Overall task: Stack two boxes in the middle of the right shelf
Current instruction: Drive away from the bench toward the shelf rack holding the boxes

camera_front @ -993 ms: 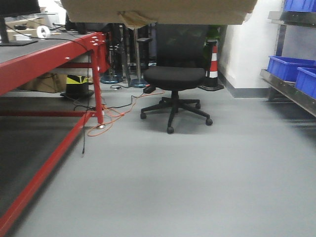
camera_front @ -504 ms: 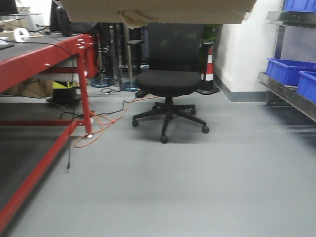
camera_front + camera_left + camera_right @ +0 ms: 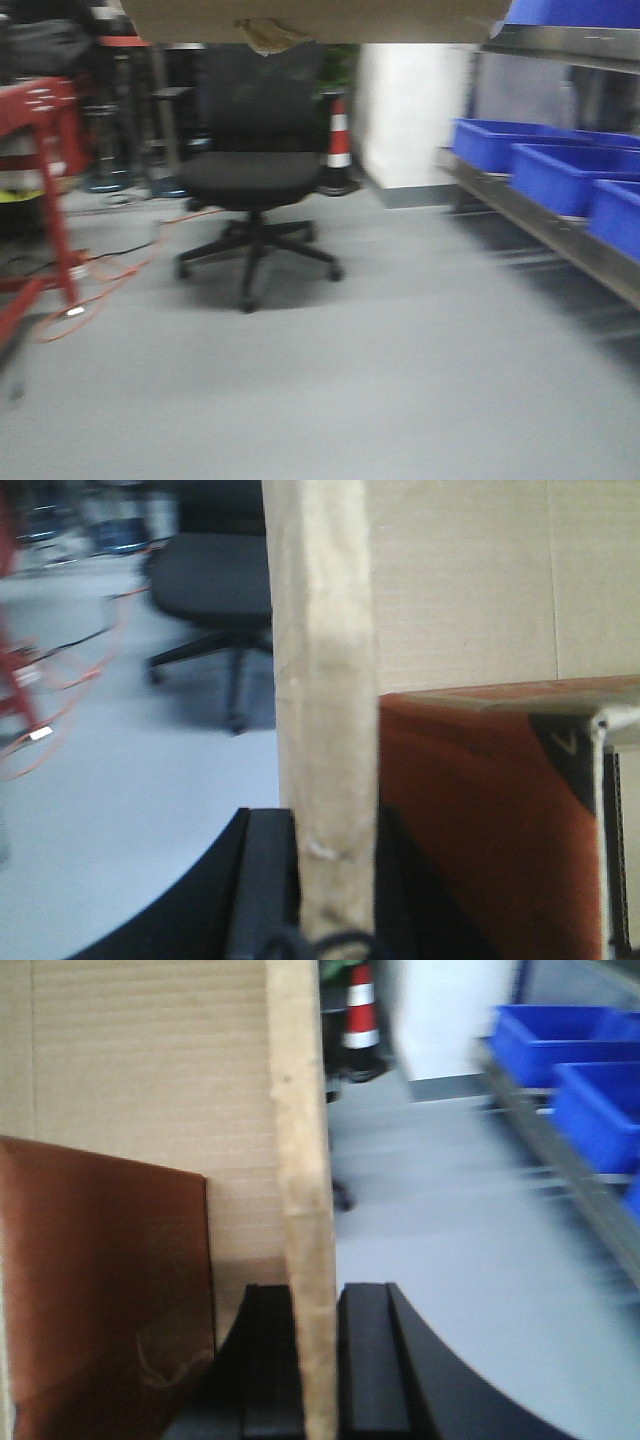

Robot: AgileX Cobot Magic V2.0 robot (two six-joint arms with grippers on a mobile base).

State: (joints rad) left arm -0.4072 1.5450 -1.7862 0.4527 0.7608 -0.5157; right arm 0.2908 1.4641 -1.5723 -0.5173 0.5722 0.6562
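A tan cardboard box (image 3: 320,18) fills the top edge of the front view, with a crumpled tape scrap (image 3: 265,38) hanging from it. My left gripper (image 3: 335,880) is shut on the box's left wall (image 3: 320,680). My right gripper (image 3: 318,1360) is shut on its right wall (image 3: 300,1160). Inside the box stands a reddish-brown panel (image 3: 480,820); I cannot tell whether it belongs to a second box. The steel shelf (image 3: 545,215) runs along the right, with a higher level (image 3: 560,42) above it.
Blue bins (image 3: 560,170) sit on the lower shelf level. A black office chair (image 3: 255,180) stands ahead on the grey floor. A red table frame (image 3: 45,180) and orange cable (image 3: 110,275) are at the left. A traffic cone (image 3: 338,140) stands by the white wall (image 3: 410,110).
The view has swung to the right: chair and red table slid left, and the shelf with blue bins came further into view. Both grippers still hold the box.
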